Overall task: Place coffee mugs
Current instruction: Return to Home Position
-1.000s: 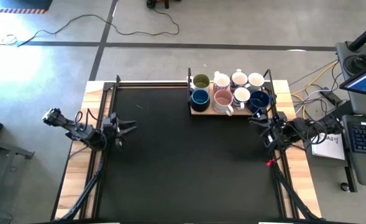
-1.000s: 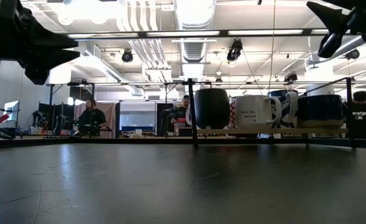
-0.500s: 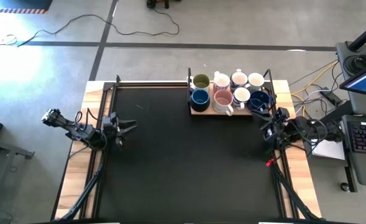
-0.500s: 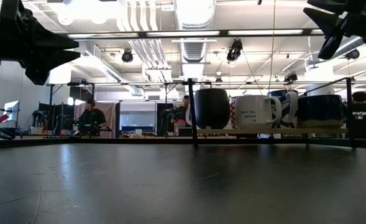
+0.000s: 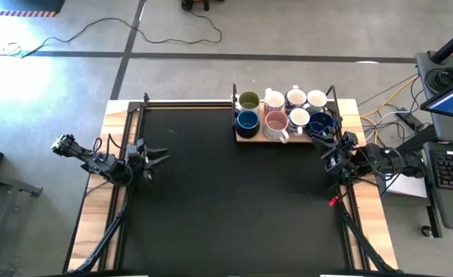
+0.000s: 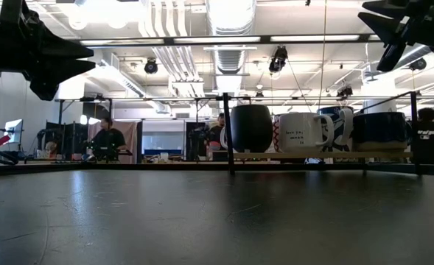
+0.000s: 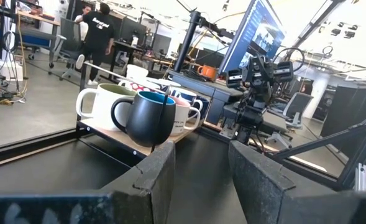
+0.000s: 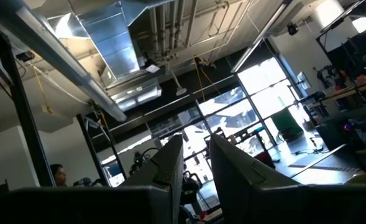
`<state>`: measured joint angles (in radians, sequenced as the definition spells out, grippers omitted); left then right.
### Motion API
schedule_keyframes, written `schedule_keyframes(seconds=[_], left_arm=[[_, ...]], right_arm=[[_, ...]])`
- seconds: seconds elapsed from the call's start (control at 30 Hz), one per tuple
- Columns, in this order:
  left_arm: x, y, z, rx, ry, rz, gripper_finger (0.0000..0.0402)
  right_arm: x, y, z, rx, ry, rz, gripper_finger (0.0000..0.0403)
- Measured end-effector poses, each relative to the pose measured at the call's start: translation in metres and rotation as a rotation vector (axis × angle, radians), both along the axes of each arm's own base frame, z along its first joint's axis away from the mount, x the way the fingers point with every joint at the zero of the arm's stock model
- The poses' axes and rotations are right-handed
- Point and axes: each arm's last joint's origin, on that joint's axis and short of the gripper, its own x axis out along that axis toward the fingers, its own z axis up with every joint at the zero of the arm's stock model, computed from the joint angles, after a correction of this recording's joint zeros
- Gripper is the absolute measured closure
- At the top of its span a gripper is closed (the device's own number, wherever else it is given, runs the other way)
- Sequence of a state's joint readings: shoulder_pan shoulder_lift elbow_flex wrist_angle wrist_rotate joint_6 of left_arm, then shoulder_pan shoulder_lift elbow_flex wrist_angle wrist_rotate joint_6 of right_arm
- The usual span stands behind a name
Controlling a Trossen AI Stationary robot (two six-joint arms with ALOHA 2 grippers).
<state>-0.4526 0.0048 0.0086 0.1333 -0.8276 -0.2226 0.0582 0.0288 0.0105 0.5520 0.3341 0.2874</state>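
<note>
Several coffee mugs [image 5: 284,114] stand upright in two rows on a wooden tray [image 5: 244,137] at the table's far right. One is green inside [image 5: 249,101], one is pink [image 5: 276,121], two are dark blue [image 5: 248,121], and the others are white. The left wrist view shows a dark mug [image 7: 148,118] in front of the group. My left gripper [image 5: 161,156] hovers open over the table's left side, pointing toward the mugs. My right gripper [image 5: 328,148] is raised at the right edge, just near of the tray. It is open and tipped upward, and its own view shows the ceiling and the room beyond.
A black frame with upright posts [image 5: 234,108] surrounds the tray. The black mat [image 5: 234,200] spreads across the table between the arms. Wooden strips [image 5: 364,223] edge the table at left and right. People sit at desks [image 6: 107,140] in the room beyond.
My right gripper has drawn back from the tray's near right corner toward the table's right edge and has then held still. The mugs and my left gripper have not moved.
</note>
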Motion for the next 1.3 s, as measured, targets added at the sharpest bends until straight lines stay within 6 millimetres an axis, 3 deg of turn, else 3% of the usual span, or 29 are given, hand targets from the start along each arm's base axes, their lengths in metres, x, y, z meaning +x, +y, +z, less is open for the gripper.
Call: schedule_keyframes(seconds=[1.3], left_arm=[[-0.0008,0.0004,0.0048,-0.004,-0.01,0.0,0.0267]], right_arm=[[-0.0001,0.0,0.0002,0.0,-0.002,0.0,0.0335]])
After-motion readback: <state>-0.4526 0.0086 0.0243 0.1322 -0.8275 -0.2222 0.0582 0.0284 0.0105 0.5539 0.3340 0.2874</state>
